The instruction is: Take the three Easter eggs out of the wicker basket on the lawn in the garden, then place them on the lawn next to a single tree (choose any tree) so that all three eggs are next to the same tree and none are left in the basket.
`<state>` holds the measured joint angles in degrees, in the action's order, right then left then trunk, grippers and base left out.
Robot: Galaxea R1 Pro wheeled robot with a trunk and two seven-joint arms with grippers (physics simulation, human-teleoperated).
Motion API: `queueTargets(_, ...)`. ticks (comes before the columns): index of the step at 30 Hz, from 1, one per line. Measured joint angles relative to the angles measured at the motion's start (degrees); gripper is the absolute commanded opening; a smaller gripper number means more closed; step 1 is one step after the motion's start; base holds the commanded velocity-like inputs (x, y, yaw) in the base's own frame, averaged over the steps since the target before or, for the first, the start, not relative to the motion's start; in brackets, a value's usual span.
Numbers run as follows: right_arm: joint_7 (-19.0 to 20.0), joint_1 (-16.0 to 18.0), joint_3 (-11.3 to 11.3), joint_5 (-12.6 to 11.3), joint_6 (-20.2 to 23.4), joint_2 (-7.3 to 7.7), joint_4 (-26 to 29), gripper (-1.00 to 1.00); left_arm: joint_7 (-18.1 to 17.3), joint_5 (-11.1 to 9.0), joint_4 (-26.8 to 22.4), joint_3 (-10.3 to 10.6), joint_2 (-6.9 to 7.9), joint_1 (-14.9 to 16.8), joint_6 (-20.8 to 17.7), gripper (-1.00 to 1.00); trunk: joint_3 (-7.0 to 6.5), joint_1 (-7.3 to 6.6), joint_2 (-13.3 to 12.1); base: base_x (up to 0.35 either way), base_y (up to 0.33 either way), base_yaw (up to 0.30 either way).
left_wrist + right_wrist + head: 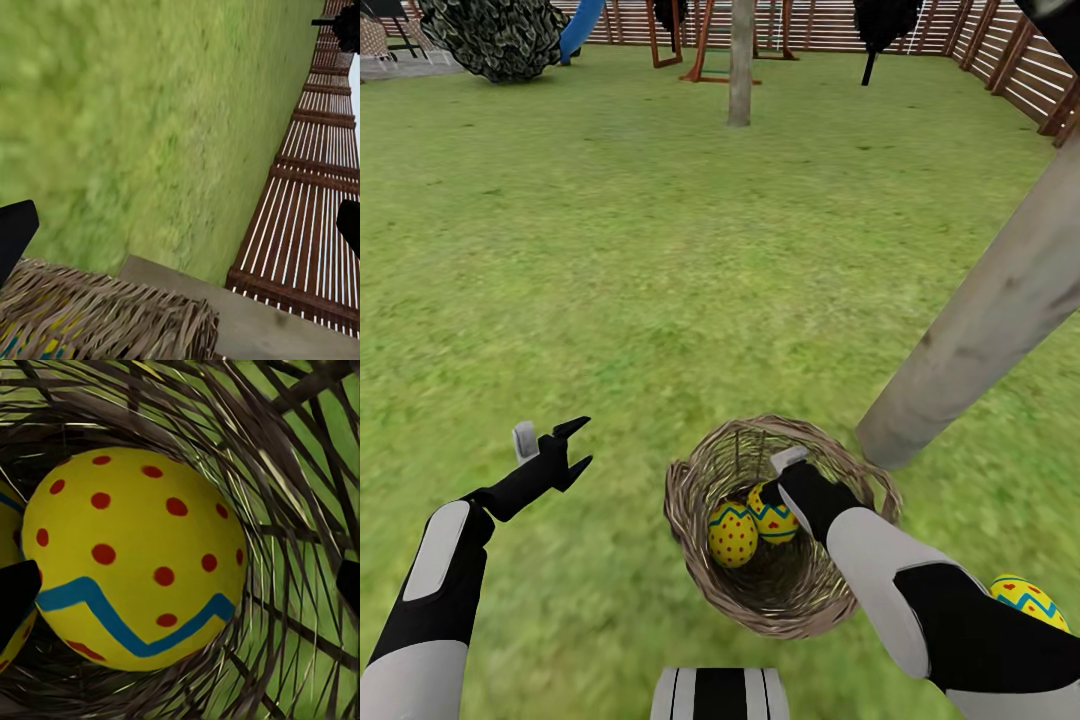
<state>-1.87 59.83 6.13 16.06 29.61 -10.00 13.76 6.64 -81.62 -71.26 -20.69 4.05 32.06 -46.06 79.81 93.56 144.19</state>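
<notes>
Two eggs [752,526] remain in the basket [695,500], so the right gripper [778,478] reaches in with fingers spread around one, while the left gripper [572,446] hovers open.

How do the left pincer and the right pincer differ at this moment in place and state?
The left pincer hangs over bare lawn, beside the wicker basket; the right pincer reaches inside that basket. The left pincer's fingers are spread around nothing; the right pincer's fingers flank an Easter egg, open too. Both are black.
</notes>
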Motion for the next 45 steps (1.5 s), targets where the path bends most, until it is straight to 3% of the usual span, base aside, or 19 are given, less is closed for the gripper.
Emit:
queueTargets(8, 0.7, 0.1, 1.2, 1.1, 2.0, 0.00, 0.2, 1.00, 0.0, 0.0, 0.2, 0.0, 0.01, 0.0, 0.0, 1.00, 0.21, 0.03, 0.0, 0.000, 0.000, 0.000)
queueTargets(12, 5.0, 0.1, 1.4, 0.6, 2.0, 0.00, 0.1, 1.00, 0.0, 0.0, 0.2, 0.0, 0.01, 0.0, 0.0, 1.00, 0.44, 0.05, 0.0, 0.000, 0.000, 0.000)
queueTargets(17, 6.0, 0.1, 1.4, 0.6, 1.7, 0.00, 0.1, 1.00, 0.0, 0.0, 0.1, 0.0, 0.01, 0.0, 0.0, 1.00, 0.65, 0.08, 0.0, 0.000, 0.000, 0.000)
queueTargets(31, 5.6, 0.1, 1.4, 0.8, 1.4, 0.00, 1.1, 1.00, 0.0, 0.1, 0.0, 0.0, 0.01, 0.0, 0.0, 1.00, 3.75, 0.44, 0.2, 0.000, 0.000, 0.000)
queueTargets(34, 5.4, 0.1, 1.6, 1.9, 1.4, 0.00, 1.3, 1.00, 0.0, 0.1, -0.1, 0.1, 0.01, 0.0, 0.0, 1.00, 4.41, 0.51, 0.3, 0.000, 0.000, 0.000)
queueTargets(45, 3.9, 0.1, 1.4, 0.9, 0.8, 0.00, 2.2, 1.00, 0.1, 0.1, 0.1, 0.1, -0.11, 0.0, 0.0, 1.00, 4.86, 0.57, 0.3, 0.000, 0.000, 0.000)
